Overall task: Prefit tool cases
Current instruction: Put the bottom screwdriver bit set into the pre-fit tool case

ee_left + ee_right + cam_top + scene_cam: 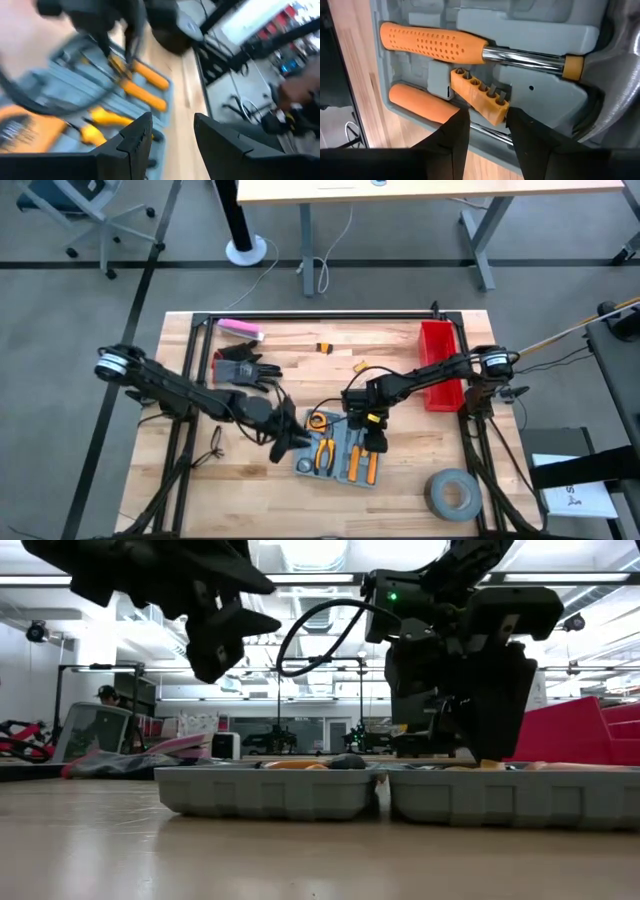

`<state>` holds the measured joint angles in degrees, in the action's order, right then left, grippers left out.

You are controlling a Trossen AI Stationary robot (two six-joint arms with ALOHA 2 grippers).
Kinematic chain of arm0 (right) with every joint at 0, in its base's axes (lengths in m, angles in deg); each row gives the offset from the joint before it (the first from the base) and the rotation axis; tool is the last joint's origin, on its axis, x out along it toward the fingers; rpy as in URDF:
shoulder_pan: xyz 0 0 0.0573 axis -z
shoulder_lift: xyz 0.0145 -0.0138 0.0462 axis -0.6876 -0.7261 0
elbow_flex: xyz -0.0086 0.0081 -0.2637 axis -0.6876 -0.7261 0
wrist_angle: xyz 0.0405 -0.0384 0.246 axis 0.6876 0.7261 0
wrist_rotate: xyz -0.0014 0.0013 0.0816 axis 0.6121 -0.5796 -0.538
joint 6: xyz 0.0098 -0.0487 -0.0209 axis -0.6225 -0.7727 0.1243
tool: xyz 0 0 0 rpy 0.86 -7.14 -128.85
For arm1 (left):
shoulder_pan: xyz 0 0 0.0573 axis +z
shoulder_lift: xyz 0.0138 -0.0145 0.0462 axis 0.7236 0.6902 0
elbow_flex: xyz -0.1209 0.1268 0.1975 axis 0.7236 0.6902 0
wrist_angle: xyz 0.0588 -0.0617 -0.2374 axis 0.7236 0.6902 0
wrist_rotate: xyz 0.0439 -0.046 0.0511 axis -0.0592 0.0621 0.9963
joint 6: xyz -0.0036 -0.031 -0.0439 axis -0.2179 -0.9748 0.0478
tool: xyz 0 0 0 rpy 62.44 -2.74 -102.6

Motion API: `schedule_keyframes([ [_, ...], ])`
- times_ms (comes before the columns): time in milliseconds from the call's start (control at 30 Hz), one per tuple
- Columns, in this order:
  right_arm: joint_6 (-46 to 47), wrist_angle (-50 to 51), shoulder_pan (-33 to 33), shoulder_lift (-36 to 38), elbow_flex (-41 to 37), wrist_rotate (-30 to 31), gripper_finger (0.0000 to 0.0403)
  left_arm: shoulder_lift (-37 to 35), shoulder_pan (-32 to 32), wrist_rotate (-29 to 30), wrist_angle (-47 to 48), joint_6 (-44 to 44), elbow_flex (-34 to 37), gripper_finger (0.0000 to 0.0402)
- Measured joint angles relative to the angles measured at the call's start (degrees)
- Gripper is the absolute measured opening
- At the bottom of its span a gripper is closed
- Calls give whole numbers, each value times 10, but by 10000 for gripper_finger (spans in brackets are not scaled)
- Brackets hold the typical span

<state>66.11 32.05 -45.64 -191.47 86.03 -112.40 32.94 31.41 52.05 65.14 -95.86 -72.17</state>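
Observation:
The grey-blue tool case [340, 458] lies open and flat on the wooden table, its two halves [265, 790] [510, 796] side by side. Orange-handled tools sit in its slots: pliers [325, 455], a hammer [435, 42] and another handle [420, 102]. My right gripper [489, 127] is low over the case's far right part [366, 430], closing on an orange bit holder [480, 97]. My left gripper [172, 135] hovers open beside the case's left edge [288, 442], raised above it in the low view [215, 630], with nothing between its fingers. My right gripper is closing its two fingers around one end of the orange bit holder, coming from above and pointing down. The holder lies slanted over the moulded grey insert next to the hammer's chrome shaft. Whether its other end rests in a slot, I cannot tell.
A red bin [440, 365] stands at the table's right edge and a grey tape roll [452, 492] at the near right corner. Black gloves [243, 368] and a pink object [240, 329] lie far left. Small orange pieces [324, 347] [360, 365] lie beyond the case.

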Motion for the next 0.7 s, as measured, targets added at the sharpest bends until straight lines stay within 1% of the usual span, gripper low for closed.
schedule_keyframes([
  [100, -6, 0, 0, 0, 0, 0, 118, 17, -24, -16, 28, -1, -22, 153],
  [333, -8, -1, 2, -1, 1, 2, 112, 72, -74, -16, 156, 20, -100, 153],
  [467, -9, -2, 3, -1, 1, 2, 118, 126, -83, -14, 249, 28, -161, 153],
  [600, -9, -2, 3, -1, 1, 2, 121, 191, -85, -14, 342, 55, -231, 153],
  [700, -9, -2, 3, -1, 1, 2, 118, 234, -85, -9, 383, 70, -275, 153],
])
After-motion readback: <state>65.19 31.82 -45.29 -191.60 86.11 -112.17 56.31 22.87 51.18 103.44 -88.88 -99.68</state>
